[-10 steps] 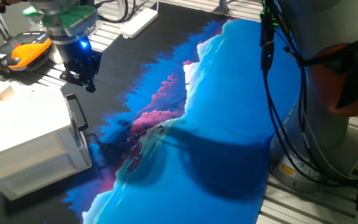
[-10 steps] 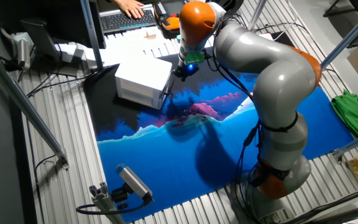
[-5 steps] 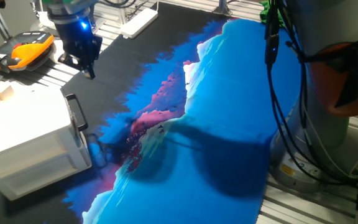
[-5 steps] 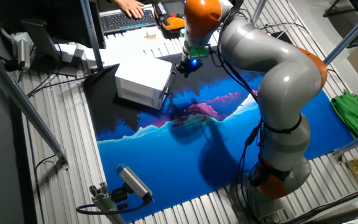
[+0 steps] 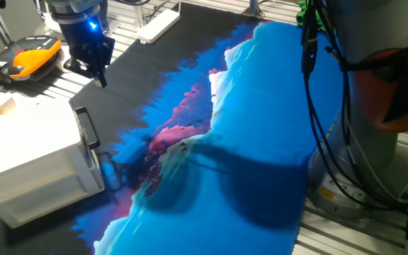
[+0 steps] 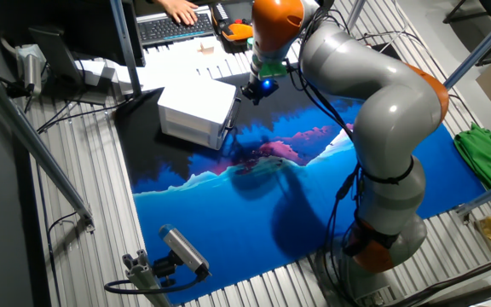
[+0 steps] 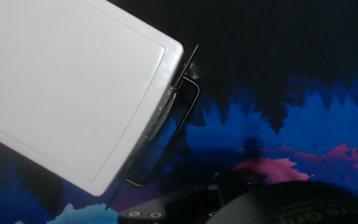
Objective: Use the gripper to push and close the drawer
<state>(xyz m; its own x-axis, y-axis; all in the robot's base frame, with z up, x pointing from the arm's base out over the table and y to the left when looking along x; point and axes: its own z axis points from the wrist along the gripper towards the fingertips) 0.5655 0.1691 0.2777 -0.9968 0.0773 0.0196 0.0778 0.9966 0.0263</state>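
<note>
The white drawer [image 5: 27, 138] forms the top of a small white cabinet at the left, and its front with the black bar handle [image 5: 87, 129] sits flush with the cabinet. My black gripper [image 5: 96, 74], blue light glowing above it, hangs in the air behind and above the handle, apart from it. Its fingers look closed together and hold nothing. In the other fixed view the gripper [image 6: 252, 95] is just right of the drawer [image 6: 196, 107]. The hand view looks down on the drawer's white top [image 7: 73, 87] and the handle [image 7: 174, 132]; part of my gripper shows along the bottom edge.
A blue, pink and black mat [image 5: 261, 142] covers the table. An orange-and-black device [image 5: 27, 60] and a keyboard [image 6: 173, 26] lie behind the cabinet. The cabinet's closed side wall [image 5: 48, 177] faces the camera. The big grey-and-orange robot base [image 6: 382, 230] stands at the right.
The gripper rose nearly straight up. In the last half second it barely moved. The drawer did not move.
</note>
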